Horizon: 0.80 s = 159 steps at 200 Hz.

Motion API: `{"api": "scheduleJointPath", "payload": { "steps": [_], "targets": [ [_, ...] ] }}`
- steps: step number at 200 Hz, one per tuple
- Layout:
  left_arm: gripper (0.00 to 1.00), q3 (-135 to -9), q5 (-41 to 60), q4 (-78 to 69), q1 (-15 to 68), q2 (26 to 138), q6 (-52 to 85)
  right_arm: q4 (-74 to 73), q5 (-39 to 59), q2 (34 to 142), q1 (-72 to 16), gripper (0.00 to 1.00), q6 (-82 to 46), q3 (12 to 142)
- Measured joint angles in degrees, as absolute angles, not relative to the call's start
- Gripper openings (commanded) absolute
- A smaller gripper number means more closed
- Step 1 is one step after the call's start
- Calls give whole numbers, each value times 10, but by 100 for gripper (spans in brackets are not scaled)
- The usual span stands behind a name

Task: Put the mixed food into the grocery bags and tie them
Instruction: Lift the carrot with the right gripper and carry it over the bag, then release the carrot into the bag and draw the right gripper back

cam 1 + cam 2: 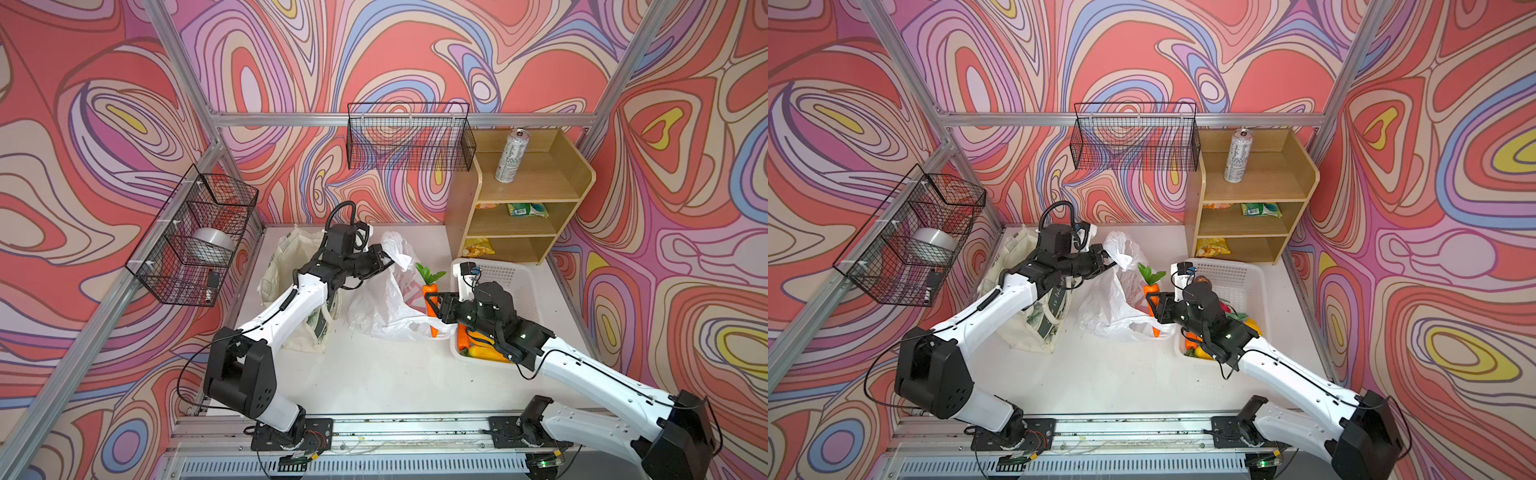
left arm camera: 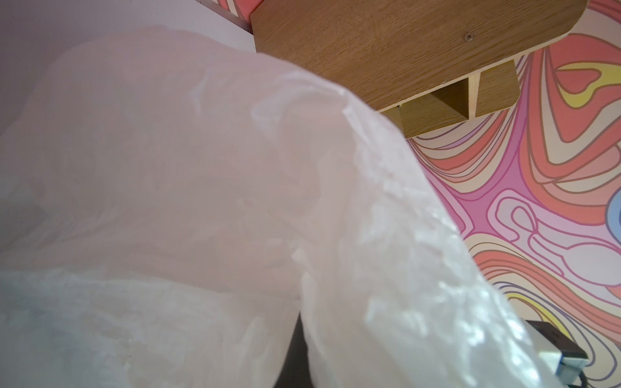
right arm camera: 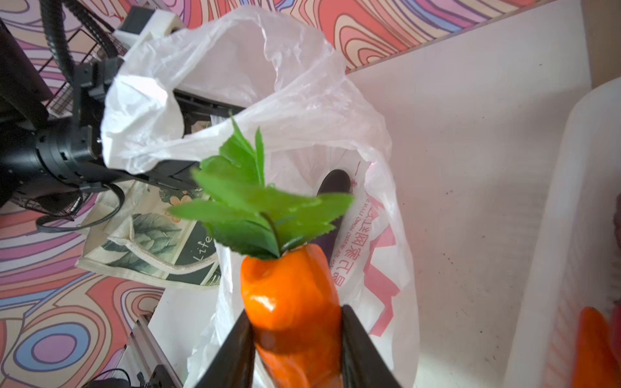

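Centre of both top views: plastic bag [image 1: 374,307] covers the left gripper [image 1: 387,261] fingertips. Right of centre: right arm [image 1: 490,309] hides most basket [image 1: 513,274] contents. Left wrist view: plastic bag fills most of the frame, blurred. Right wrist view: carrot [image 3: 292,302] tip cut off at frame edge; its leaves hide most of the eggplant [image 3: 332,181].

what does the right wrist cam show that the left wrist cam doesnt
Only the right wrist view: the carrot clamped in the right gripper, the canvas tote, and a dark eggplant inside the white plastic bag. Both: part of the wooden shelf, and the white plastic bag, which fills most of the left wrist view.
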<state>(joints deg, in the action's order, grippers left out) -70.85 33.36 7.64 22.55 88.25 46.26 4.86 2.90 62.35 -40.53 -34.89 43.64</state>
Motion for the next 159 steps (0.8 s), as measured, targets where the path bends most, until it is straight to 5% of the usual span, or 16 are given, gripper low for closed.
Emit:
{"api": "scheduleJointPath", "payload": {
  "steps": [122,141,159],
  "targets": [
    [0,-737,334,84,225,883,466,80,68,798,-421,28,-312,507],
    [0,-737,335,85,225,883,466,91,60,844,-421,65,-311,556],
    [0,-737,336,85,225,883,466,108,54,903,-421,76,-300,627]
  ]
}}
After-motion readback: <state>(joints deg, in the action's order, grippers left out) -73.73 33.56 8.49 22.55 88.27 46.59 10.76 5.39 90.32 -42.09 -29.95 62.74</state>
